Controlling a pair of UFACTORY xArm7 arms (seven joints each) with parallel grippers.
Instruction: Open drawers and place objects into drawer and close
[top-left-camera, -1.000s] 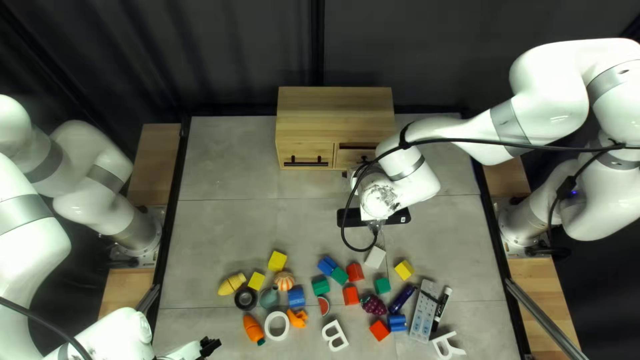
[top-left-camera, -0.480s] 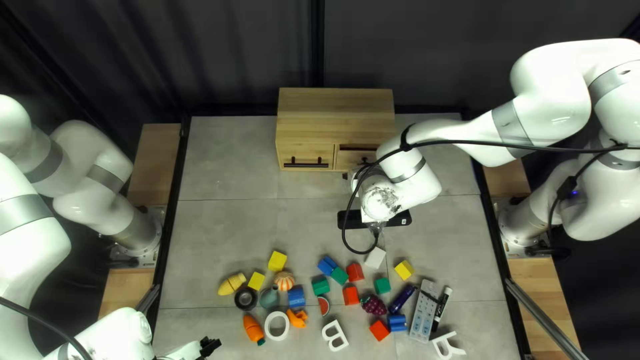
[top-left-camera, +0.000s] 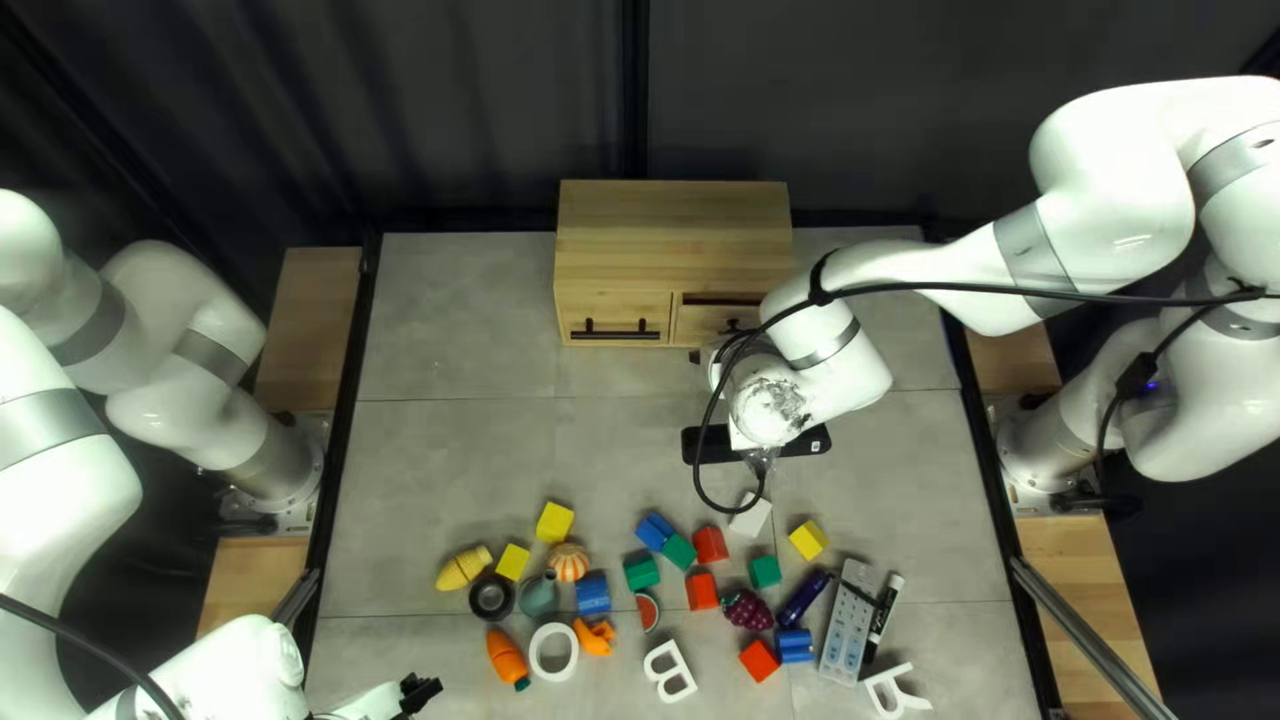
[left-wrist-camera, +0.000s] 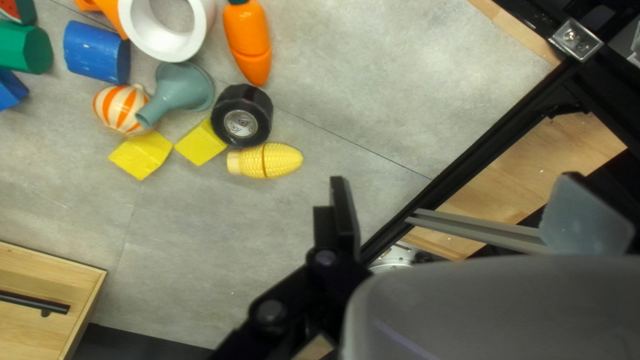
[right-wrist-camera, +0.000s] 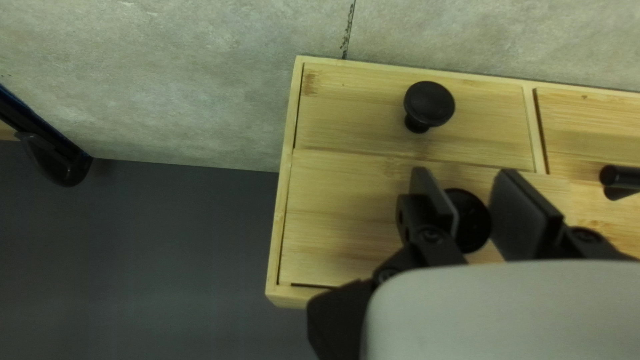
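Observation:
A bamboo drawer chest [top-left-camera: 672, 235] stands at the back of the table. Seen in the right wrist view, my right gripper [right-wrist-camera: 467, 182] is shut on the black round knob [right-wrist-camera: 470, 222] of a right-hand drawer [right-wrist-camera: 350, 220], whose front stands slightly out. A second knob [right-wrist-camera: 429, 102] sits on the neighbouring drawer. In the top left view my right wrist [top-left-camera: 790, 385] hides that grip. My left gripper [left-wrist-camera: 460, 220] hangs open and empty over the table's near left corner, beside a toy corn cob [left-wrist-camera: 265, 160]. Toys [top-left-camera: 640, 580] lie scattered along the near side.
The left drawer has a black bar handle [top-left-camera: 613, 330]. A black flat device [top-left-camera: 755, 442] is mounted on my right wrist. Blocks, white letters [top-left-camera: 668, 668], a carrot [top-left-camera: 506, 655], a tape roll [top-left-camera: 491, 597] and a remote [top-left-camera: 848, 620] crowd the near side. Black rails [top-left-camera: 340, 400] edge the table.
My right arm has drawn back a little toward the table's near side with the knob in its grip. The chest has shifted slightly with it. The left arm has not moved.

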